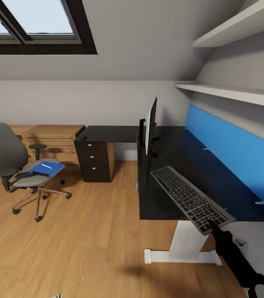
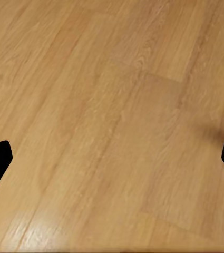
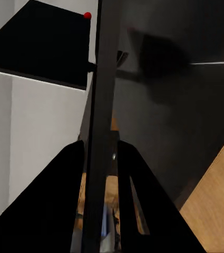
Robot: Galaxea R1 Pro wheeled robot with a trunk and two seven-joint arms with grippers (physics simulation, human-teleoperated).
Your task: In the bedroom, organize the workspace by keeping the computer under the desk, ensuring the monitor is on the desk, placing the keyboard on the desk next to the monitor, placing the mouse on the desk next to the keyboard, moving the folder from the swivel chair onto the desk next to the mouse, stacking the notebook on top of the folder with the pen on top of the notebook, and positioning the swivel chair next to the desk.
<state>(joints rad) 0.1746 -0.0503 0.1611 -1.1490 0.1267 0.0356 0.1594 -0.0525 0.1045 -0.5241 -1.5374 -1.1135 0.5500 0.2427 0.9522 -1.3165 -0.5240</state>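
My right gripper [image 1: 214, 225] is shut on the near end of the dark keyboard [image 1: 188, 198], which slants over the front of the black desk [image 1: 169, 149]. In the right wrist view the keyboard [image 3: 104, 79] runs edge-on between my two fingers [image 3: 64, 200]. The thin monitor [image 1: 150, 124] stands edge-on further back on the desk. At the left, the grey swivel chair [image 1: 8, 157] carries a flat blue folder [image 1: 47, 169] with a small white pen [image 1: 46, 165] on top. My left gripper [image 2: 112, 158] hangs open over bare wooden floor.
A black drawer unit [image 1: 94, 159] and a wooden dresser [image 1: 53, 140] line the back wall. A blue panel [image 1: 231, 145] and two white shelves [image 1: 231, 93] run along the desk's right side. A small red object [image 1: 155, 123] sits beside the monitor.
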